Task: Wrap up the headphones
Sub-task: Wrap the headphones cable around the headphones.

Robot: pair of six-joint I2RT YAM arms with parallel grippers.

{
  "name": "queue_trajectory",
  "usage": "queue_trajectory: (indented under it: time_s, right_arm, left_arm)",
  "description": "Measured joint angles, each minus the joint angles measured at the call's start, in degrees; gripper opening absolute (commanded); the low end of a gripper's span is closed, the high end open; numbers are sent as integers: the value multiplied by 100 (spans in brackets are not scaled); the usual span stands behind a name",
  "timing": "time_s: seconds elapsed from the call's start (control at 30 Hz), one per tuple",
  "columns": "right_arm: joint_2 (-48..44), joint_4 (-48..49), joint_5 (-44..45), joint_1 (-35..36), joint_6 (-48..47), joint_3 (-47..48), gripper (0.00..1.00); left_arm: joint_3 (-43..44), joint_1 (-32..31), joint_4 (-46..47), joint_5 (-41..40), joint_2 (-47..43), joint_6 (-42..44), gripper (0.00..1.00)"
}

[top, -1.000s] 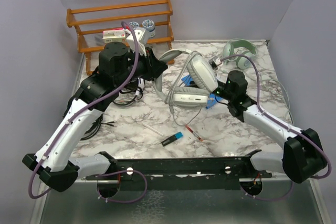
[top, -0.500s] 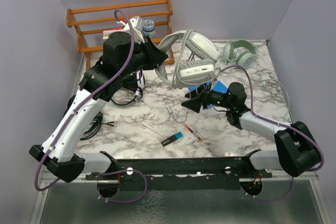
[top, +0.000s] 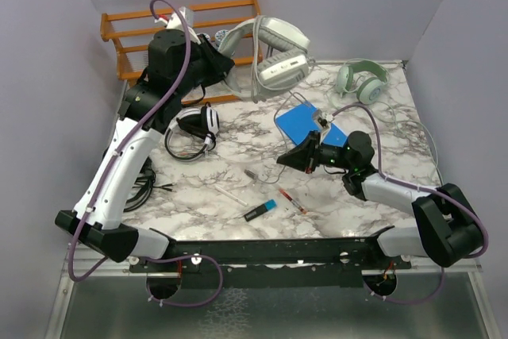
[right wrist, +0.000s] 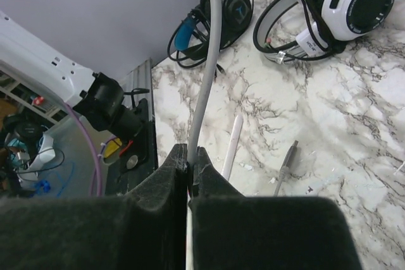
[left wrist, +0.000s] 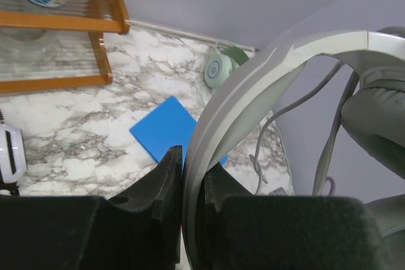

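My left gripper (top: 232,55) is shut on the headband (left wrist: 253,86) of the pale grey-white headphones (top: 274,52) and holds them in the air, in front of the wooden rack. Their thin grey cable (right wrist: 205,74) runs down into my right gripper (top: 283,159), which is shut on it well above the table. The cable's plug (top: 252,174) lies on the marble just left of that gripper. A white-and-black pair (top: 198,122) lies under my left arm. An all-black pair (right wrist: 218,11) sits at the table's left edge.
A blue pad (top: 305,125) lies mid-table behind my right gripper. A pale green pair of headphones (top: 361,81) sits at the back right. The wooden rack (top: 182,25) with jars stands at the back left. A white stick (top: 230,194), a black-and-blue stick (top: 260,212) and a red pen (top: 295,201) lie near the front.
My left arm has carried the grey-white headphones back toward the rack. My right gripper has turned and shut on their cable.
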Motion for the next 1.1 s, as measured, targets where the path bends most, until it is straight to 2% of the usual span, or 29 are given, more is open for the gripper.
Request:
queue_trajectory:
  time_s: [0.17, 0.27, 0.53, 0.7, 0.83, 0.93, 1.1]
  right_arm:
    - [-240, -133, -96, 0, 55, -219, 1]
    - [-579, -457, -271, 20, 24, -251, 2]
    - [-1329, -2339, -748, 734, -529, 708, 2]
    - [-1766, -3375, -986, 848, -767, 1574, 3]
    - [-1921, -4352, -1014, 848, -1086, 2481, 2]
    - [-1993, -5088, -756, 848, -1373, 3101, 7]
    - [-1976, -6277, 334, 848, -1888, 4133, 7]
  left_arm:
    - [278, 501, 46, -289, 299, -267, 0]
    - [476, 629, 44, -909, 629, -531, 0]
    - [584, 629, -129, -2817, 1169, -879, 0]
    - [586, 634, -116, -4164, 1215, -385, 0]
    - [581, 638, -116, -4942, 1244, 103, 0]
    - [444, 638, -9, -5230, 1224, 369, 0]
    - [-376, 638, 579, -5139, 1025, 1211, 0]
